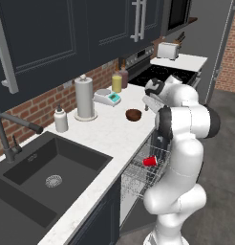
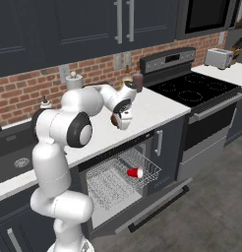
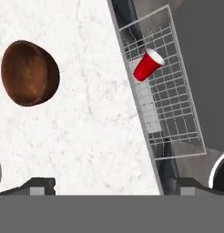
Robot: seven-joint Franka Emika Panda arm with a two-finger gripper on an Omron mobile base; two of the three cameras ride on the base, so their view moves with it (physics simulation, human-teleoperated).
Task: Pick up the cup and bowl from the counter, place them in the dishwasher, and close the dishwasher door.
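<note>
White marbled counter (image 3: 86, 113) lay beneath the claw (image 3: 111, 186), which hovered over its front edge with its jaws spread wide apart and nothing between them. That empty, open stance suited a hand between loads, free to reach for the next piece. The cup (image 3: 148, 66) lay on its side in the wire rack (image 3: 177, 109), ahead of the claw and off past the counter's edge, so that part of the job looked done. The bowl (image 3: 29, 73) sat on the stone, ahead and to the other side of the claw, well apart from it and untouched. It seemed the next thing to fetch. Below the counter the dishwasher (image 2: 118, 182) stood open, its door (image 2: 157, 206) tilted partway down and the rack pulled out, presumably left so because the bowl had yet to go in.
</note>
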